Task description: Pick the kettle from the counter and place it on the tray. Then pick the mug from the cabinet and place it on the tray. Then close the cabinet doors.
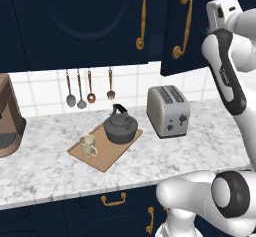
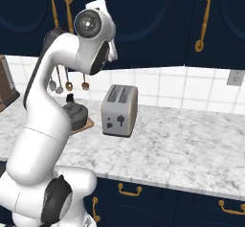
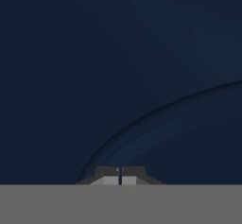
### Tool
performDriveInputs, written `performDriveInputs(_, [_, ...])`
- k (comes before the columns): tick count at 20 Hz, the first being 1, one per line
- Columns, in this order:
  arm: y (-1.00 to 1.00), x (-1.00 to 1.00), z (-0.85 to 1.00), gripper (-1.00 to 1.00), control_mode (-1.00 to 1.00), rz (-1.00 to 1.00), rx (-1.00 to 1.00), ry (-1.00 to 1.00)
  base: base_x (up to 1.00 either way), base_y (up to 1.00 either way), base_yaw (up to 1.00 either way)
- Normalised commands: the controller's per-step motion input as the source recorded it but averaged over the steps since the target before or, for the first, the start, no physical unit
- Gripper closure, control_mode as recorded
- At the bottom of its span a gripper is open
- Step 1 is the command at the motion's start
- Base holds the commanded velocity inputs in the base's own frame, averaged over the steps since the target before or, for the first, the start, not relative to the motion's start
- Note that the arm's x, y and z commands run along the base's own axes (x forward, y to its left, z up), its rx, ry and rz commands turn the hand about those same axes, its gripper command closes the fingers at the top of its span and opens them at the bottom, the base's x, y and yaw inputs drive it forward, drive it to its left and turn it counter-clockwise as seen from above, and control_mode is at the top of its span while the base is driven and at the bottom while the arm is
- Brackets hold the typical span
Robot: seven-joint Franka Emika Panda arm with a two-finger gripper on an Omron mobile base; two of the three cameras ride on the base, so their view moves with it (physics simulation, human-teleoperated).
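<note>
The dark grey kettle (image 1: 120,126) stands on the back end of the light-brown wooden tray (image 1: 107,156), on the marbled counter (image 1: 200,146). Beside it on the tray's front left sits the beige mug (image 1: 88,145). In the right base view the kettle (image 2: 74,113) peeks out from behind my arm. The left cabinet door (image 1: 85,21) is flush. The right cabinet door (image 1: 200,56) hangs slightly proud, its brass handle (image 1: 183,23) to the left of my hand. My gripper (image 3: 120,176) is shut with nothing in it, its tips close against the navy door's oval panel outline (image 3: 156,112).
A silver toaster (image 1: 168,111) stands right of the tray. Several utensils (image 1: 82,88) hang on the tiled wall behind it. A brown coffee machine (image 1: 7,116) sits at the counter's far left. Navy drawers with brass handles (image 1: 114,199) run below.
</note>
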Motion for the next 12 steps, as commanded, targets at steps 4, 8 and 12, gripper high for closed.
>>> performDriveInputs(4, [0.0,1.0,0.0,1.0,-1.0,-0.14,0.04,0.0,0.0,0.0,0.0])
performDriveInputs(8, [-0.09,0.94,0.0,1.0,-1.0,-0.02,0.05,0.0,0.0,0.0,0.0])
performDriveInputs(12, [-0.28,0.88,-0.03,1.0,-1.0,0.0,0.07,-0.01,0.0,0.0,0.0])
